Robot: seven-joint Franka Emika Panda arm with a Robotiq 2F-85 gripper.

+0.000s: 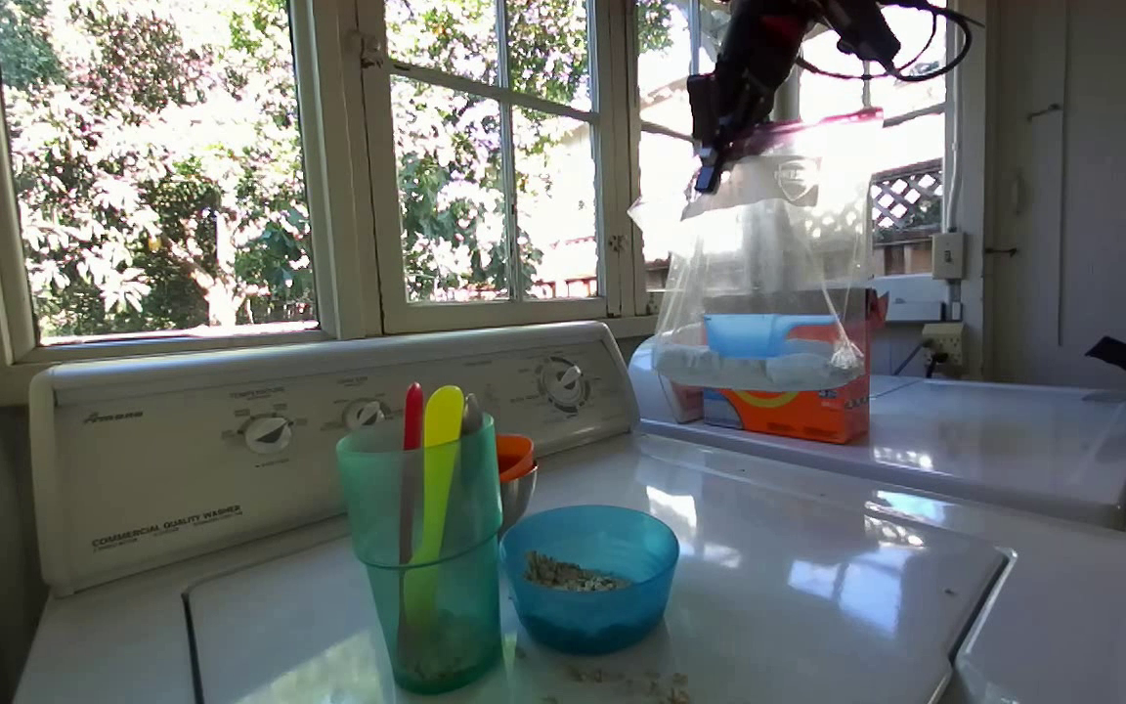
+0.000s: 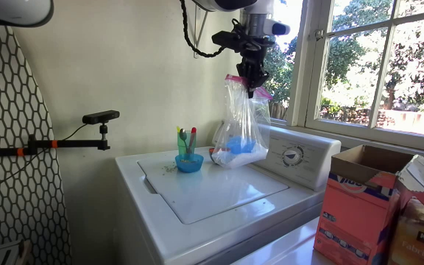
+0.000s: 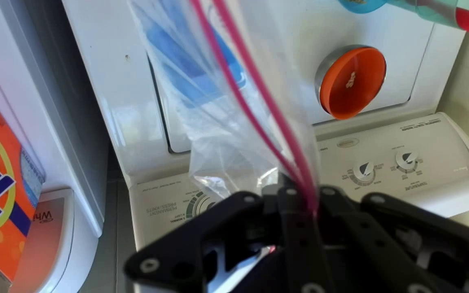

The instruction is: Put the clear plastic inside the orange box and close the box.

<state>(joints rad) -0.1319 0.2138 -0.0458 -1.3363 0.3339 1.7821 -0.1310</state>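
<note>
One clear bag (image 2: 242, 117) hangs the long way up and down, pink edge (image 2: 233, 78) on top, pinched in my gripper (image 2: 250, 92).

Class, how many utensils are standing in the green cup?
3: a red utensil, a yellow utensil and a metal spoon, left to right in an exterior view.

Clear plastic bag (image 2: 242, 125) in the tool (image 2: 250, 91), orange box (image 2: 353, 217) apart.

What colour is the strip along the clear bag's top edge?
Pink; the strip shows best in the wrist view.
</note>
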